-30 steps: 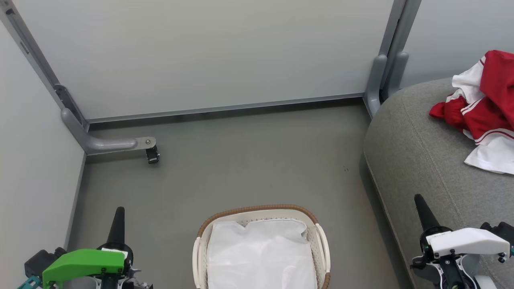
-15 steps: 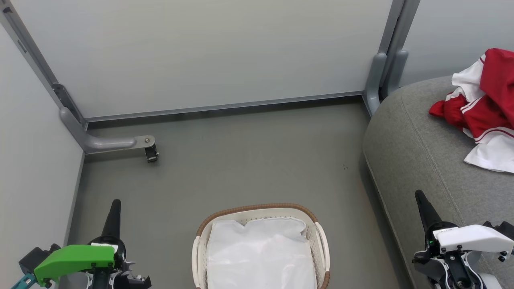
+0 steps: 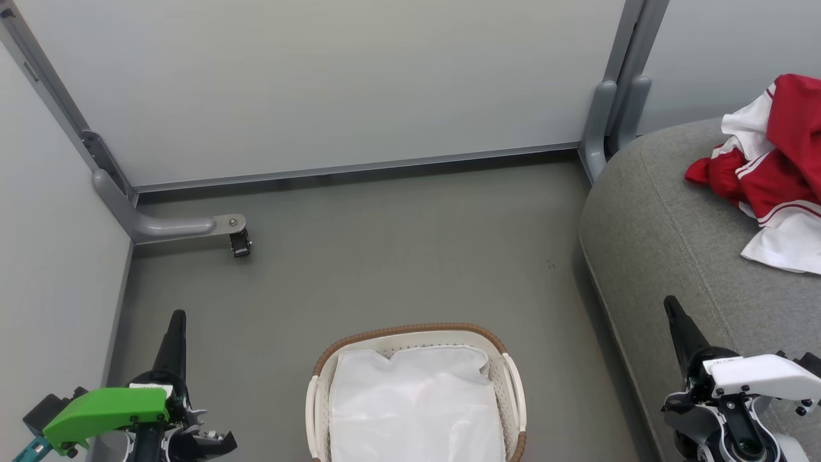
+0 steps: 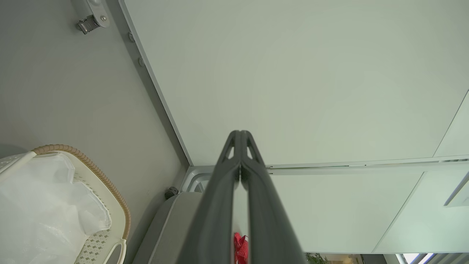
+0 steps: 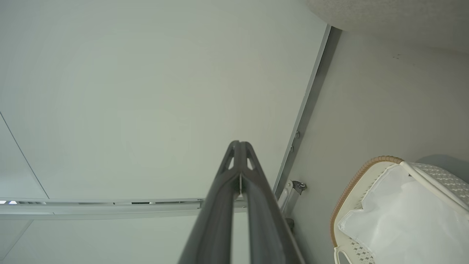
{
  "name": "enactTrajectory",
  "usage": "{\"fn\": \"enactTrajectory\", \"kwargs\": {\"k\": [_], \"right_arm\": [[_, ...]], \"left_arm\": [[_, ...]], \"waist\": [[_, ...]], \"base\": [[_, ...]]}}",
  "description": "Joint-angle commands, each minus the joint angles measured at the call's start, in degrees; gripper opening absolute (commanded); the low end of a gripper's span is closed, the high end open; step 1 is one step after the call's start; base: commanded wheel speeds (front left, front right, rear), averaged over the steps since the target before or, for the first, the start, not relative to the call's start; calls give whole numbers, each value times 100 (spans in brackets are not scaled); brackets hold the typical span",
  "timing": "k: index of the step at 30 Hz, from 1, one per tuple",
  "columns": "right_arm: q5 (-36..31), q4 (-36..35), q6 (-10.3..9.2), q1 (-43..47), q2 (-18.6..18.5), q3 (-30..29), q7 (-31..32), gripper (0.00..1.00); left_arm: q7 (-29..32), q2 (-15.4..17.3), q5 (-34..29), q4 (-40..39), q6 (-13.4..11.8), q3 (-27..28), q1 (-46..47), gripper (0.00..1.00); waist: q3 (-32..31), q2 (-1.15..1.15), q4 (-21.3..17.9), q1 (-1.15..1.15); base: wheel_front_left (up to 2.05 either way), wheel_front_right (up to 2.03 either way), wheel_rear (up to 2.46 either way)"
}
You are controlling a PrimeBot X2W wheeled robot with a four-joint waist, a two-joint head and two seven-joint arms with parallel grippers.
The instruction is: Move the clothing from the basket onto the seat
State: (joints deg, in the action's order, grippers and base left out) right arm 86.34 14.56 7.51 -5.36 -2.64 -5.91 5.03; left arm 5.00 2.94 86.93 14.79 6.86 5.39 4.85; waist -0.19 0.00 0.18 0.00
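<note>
The clothing point(image 3: 773, 173) lies on the seat point(image 3: 667, 244), none in the basket point(image 3: 410, 332); left hand point(image 3: 177, 316) and right hand point(image 3: 671, 301), both pressed together, have eased outward: probably done.

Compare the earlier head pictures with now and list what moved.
The left gripper has slid toward the head view's left edge, its tip a little further up; the right gripper has edged up too. Both stay shut on nothing, and nothing was grasped or released. The camera itself shifted slightly. The clothing stays heaped on the seat; the basket holds its white liner.
</note>
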Motion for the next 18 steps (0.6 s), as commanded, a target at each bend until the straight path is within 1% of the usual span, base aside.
{"fn": "enactTrajectory", "kwargs": {"k": [1,15,18], "right_arm": [[120,-38,-3,-82,-36,-27,36,0],[638,-72,-2,-114,-40,-77,175,0],[618,-69,-2,-111,-39,-75,169,0]], "left_arm": [[42,-2,121,-52,40,36,133,0],[177,-8,574,-90,85,139,176,0],[174,-8,556,-81,84,134,169,0]], "waist": [[3,0,-2,0],[36,0,-18,0],[37,0,-18,0]], "base": [[0,0,0],[0,0,0],[0,0,0]]}}
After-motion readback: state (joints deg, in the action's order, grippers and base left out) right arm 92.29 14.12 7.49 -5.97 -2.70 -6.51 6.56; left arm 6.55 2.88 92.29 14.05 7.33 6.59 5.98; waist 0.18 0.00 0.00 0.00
